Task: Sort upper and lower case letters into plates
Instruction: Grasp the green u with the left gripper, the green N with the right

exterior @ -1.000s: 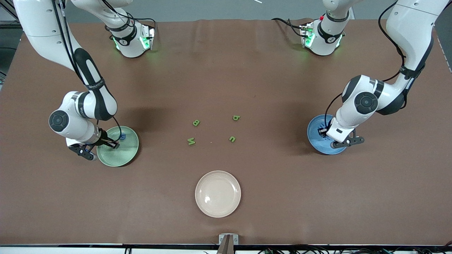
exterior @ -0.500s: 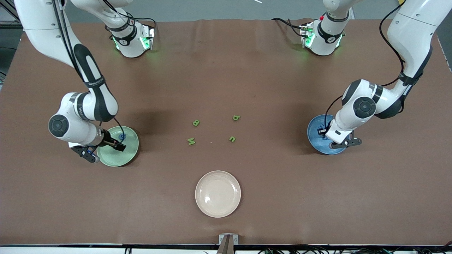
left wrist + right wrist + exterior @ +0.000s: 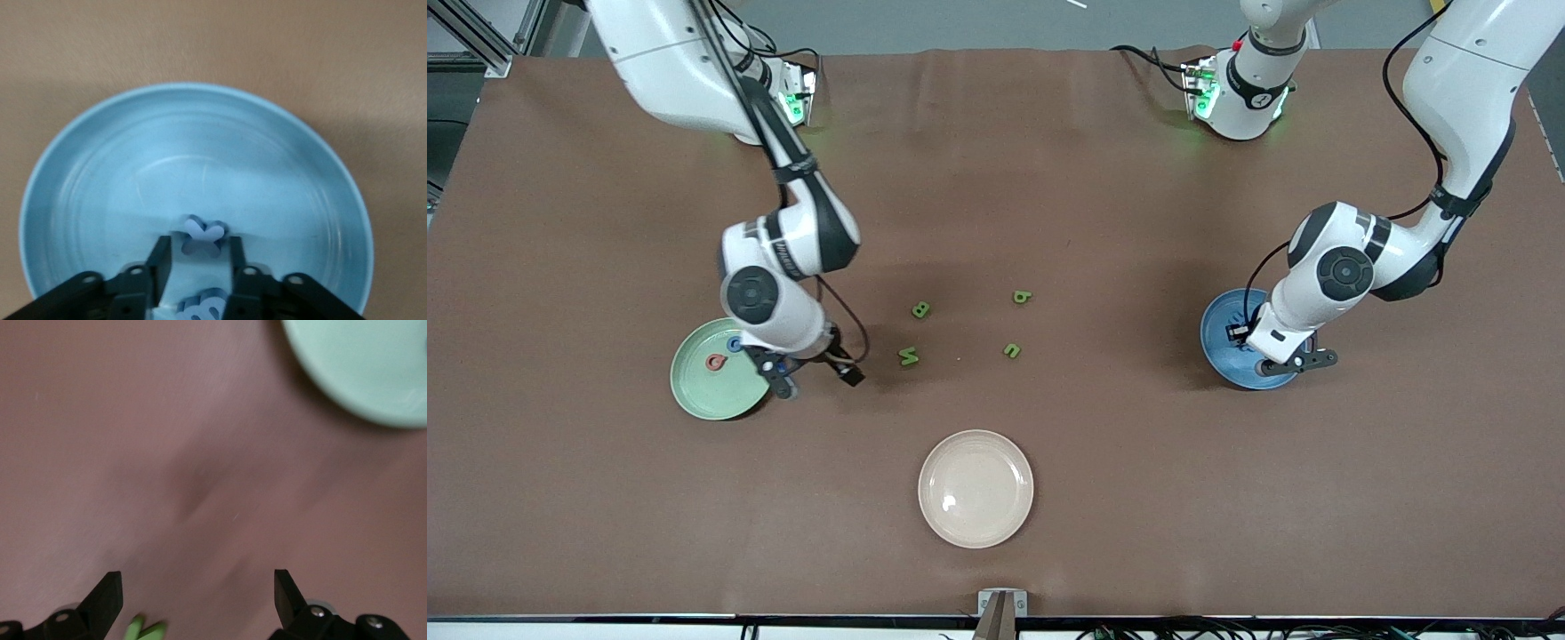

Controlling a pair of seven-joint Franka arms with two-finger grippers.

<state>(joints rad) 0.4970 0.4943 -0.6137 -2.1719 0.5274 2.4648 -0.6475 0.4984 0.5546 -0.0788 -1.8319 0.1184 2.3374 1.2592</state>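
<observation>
The pale green plate (image 3: 694,391) holds a red letter (image 3: 716,362) and a blue letter (image 3: 734,343). My right gripper (image 3: 816,380) is open and empty, low over the bare table between that plate and the green N (image 3: 909,356). In the right wrist view the gripper (image 3: 197,597) has a green letter (image 3: 143,630) near one finger and the plate's rim (image 3: 373,380) at the corner. My left gripper (image 3: 1267,351) hangs open over the blue plate (image 3: 1218,320). In the left wrist view the gripper (image 3: 198,257) frames a blue X (image 3: 203,237) lying in the plate (image 3: 200,147), with a second blue letter (image 3: 203,307) beside it.
Three more green letters lie mid-table: a B (image 3: 921,309), a small b (image 3: 1022,297) and a small u or n shape (image 3: 1011,350). A cream-beige plate (image 3: 975,488) sits nearer the front camera than the letters.
My right arm has swung from over the pale green plate toward the table's middle, and a red letter now shows in that plate. The left arm has barely moved.
</observation>
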